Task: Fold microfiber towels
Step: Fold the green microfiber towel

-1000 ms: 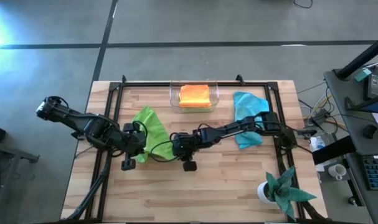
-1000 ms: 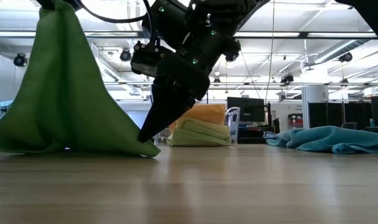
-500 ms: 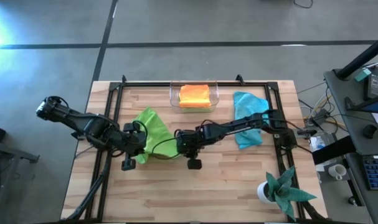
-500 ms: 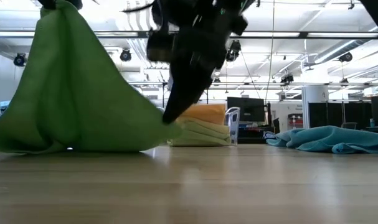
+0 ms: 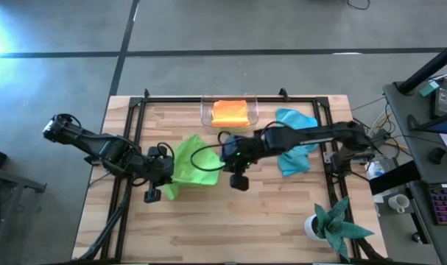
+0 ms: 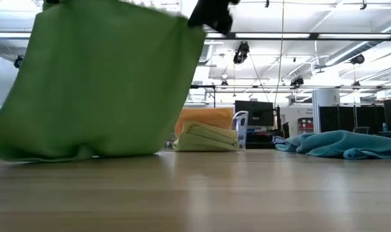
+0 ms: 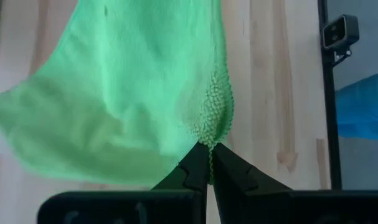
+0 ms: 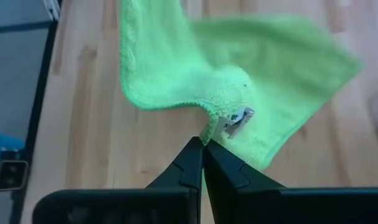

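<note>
A lime green microfiber towel (image 5: 196,163) hangs spread between my two grippers, and its lower edge (image 6: 85,153) rests on the wooden table (image 5: 275,221). My left gripper (image 5: 169,177) is shut on the towel's left end. My right gripper (image 5: 224,156) is shut on its right end, high above the table (image 6: 211,13). A light blue towel (image 5: 293,140) lies crumpled at the right. A folded orange towel (image 5: 230,112) lies on a folded pale green one (image 6: 208,136) in a clear bin at the far edge. My left gripper pinches a puckered bit of the towel's edge (image 7: 212,132) between its two fingers, slanting down from the table's left. The cloth hangs below it. My right gripper pinches the towel's corner beside the white tag (image 8: 233,122) between its two fingers, slanting down from the table's right. That corner is lifted clear, and the cloth's top edge runs across to the other gripper.
A clear bin (image 5: 254,110) stands at the far edge, middle. A teal spiky plant in a white pot (image 5: 332,224) stands at the near right corner. A black frame (image 5: 208,98) rims the table. Bare wood lies in front of the towel.
My right gripper has risen from the tabletop and gone toward the right and far edges, taking the towel's corner up with it. The towel, draped like a tent from my left gripper before, now hangs spread wide between both grippers, its lower edge still on the table.
</note>
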